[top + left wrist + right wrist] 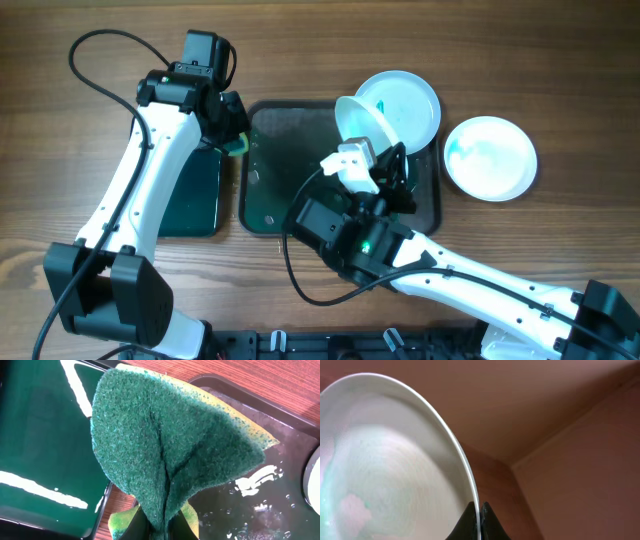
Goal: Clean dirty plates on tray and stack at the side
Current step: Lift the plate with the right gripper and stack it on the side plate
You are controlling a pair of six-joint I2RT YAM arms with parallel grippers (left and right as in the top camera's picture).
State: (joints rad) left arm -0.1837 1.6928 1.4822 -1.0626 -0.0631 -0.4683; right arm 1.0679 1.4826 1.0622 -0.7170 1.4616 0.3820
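The right pincer [478, 522] is pinching the rim of one plate [395, 465] and holds it tilted on edge above the tray [270, 200]. A faint teal tint shows on the plate's inner face. The left pincer [237, 142] is pressed together on a folded green scouring sponge [170, 450] with a yellow backing. It is at the tray's left rim, beside the smaller glossy black tray [190, 195]. The tray's dark floor is wet, with beads of water. A second plate [410, 100] lies over the tray's far right corner, overhanging the rim and partly hidden by the lifted one. The third plate [490, 157], teal-tinted, lies on the bench [560, 80] just right of the tray.
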